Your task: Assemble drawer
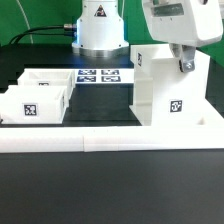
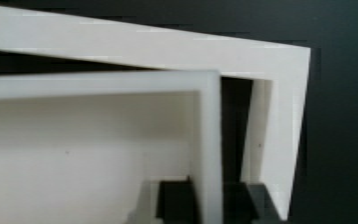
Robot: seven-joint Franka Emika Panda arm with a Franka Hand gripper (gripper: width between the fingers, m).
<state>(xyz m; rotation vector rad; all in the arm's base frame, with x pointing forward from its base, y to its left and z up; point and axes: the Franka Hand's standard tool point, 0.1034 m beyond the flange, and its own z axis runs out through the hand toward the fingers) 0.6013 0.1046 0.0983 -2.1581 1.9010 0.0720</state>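
Item: drawer case (image 1: 160, 95), white, thin-walled, standing upright, 1 marker tag on its face.
Location: right of centre in the exterior view, just behind the white front rail (image 1: 100, 141).
Hold: gripper (image 1: 184, 66) at the middle of the case's top front edge; fingers (image 2: 172, 204) closed on 1 thin wall, 1 finger on each side.
Companion part: drawer tray (image 1: 38, 92), left of frame, well apart from the case.
Done: nothing joined, as far as shown.
Left: tray into case; an early stage, by my reckoning.
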